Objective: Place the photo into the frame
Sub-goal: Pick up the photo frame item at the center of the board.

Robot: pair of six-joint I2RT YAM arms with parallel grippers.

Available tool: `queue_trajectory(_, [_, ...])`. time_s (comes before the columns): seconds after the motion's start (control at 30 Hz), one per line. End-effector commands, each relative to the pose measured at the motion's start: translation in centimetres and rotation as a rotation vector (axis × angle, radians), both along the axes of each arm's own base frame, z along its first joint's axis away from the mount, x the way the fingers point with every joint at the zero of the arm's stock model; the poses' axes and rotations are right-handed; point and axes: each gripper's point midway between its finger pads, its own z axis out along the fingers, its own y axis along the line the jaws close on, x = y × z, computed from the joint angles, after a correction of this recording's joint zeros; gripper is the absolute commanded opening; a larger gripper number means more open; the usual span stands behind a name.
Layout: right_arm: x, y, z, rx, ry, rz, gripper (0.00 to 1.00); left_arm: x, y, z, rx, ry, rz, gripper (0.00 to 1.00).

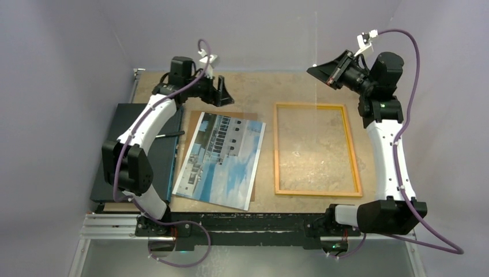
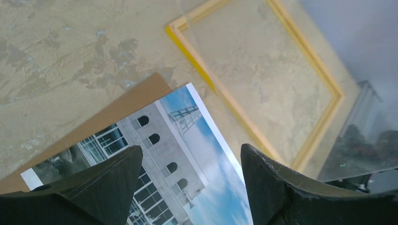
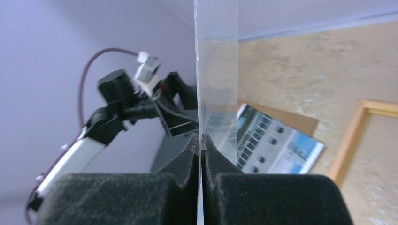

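Top external view shows you the paper photo of a white-grey building (image 1: 222, 158) flat on the table (image 1: 259, 86), just left of the thin yellow-orange frame (image 1: 277, 150). Your left end effector (image 2: 190, 150) gapes empty; your right end effector (image 3: 201, 138) pinches a clear sheet (image 3: 216, 70).

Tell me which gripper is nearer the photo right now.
Left. The left gripper hangs open over the photo's far edge; the right gripper is off beyond the frame's far right corner, shut on a clear pane held upright.
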Motion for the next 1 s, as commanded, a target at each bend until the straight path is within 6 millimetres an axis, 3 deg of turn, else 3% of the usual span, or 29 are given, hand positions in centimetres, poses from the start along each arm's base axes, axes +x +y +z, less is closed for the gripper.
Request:
queue_trajectory(0.0, [-3.5,2.4,5.6,0.128,-0.155,0.187,0.0,-2.1,0.1,4.2,-0.283,0.062,-0.099,0.76])
queue_trajectory(0.17, [-4.2,2.9,6.1,0.202,-0.165,0.236,0.0,-4.4,-0.4,7.0,-0.415,0.061,-0.202,0.77])
queue_trajectory(0.4, [-4.1,3.0,5.8,0.241,-0.176,0.251,0.0,-6.0,-0.8,8.5,-0.493,0.052,-0.263,0.75])
queue_trajectory(0.77, [-4.8,3.3,5.3,0.263,-0.148,0.285,0.0,-6.1,-0.8,8.3,-0.499,0.037,-0.265,0.65])
queue_trajectory(0.97, [-5.2,3.3,5.8,0.265,-0.148,0.285,0.0,-5.2,-0.1,6.3,-0.434,0.032,-0.2,0.64])
